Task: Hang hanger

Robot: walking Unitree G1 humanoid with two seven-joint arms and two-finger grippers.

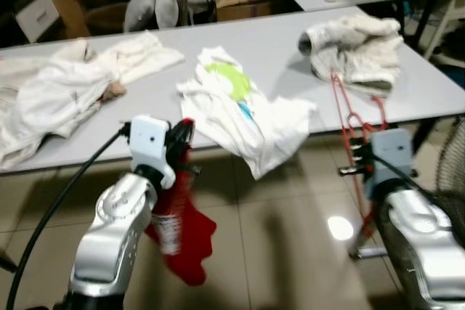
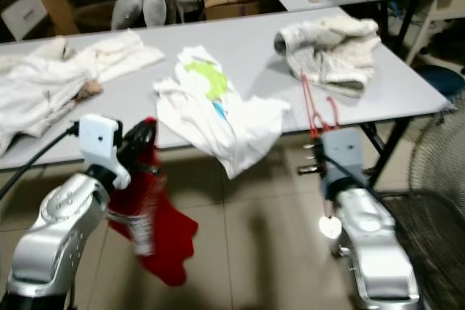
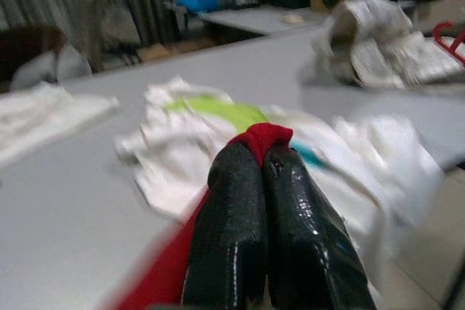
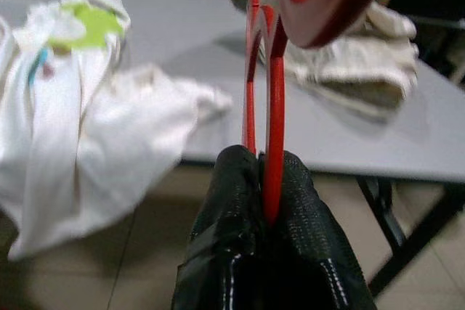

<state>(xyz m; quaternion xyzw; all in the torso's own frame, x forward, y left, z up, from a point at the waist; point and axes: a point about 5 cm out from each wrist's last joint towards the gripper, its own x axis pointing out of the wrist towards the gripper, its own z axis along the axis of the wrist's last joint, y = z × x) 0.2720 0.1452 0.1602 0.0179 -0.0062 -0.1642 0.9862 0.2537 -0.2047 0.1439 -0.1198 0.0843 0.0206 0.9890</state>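
A long grey table (image 1: 276,49) spans the scene, standing on a beige tiled floor (image 1: 290,237). At its left end lies a heap of white clothing (image 1: 65,92). A white T-shirt with a green print (image 1: 240,110) lies near the middle, one end drooping over the near edge. A crumpled pale grey garment (image 1: 360,52) sits at the right end.

The left gripper (image 3: 260,161), in front of the table's near edge, is closed tight on a fold of a red garment (image 1: 182,234), which hangs below it over the floor.

The right gripper (image 4: 269,183) has its fingers clamped on a red hanger (image 1: 352,125). The hanger stands upright in front of the table's right part, its top reaching the grey garment; whether they touch cannot be determined.
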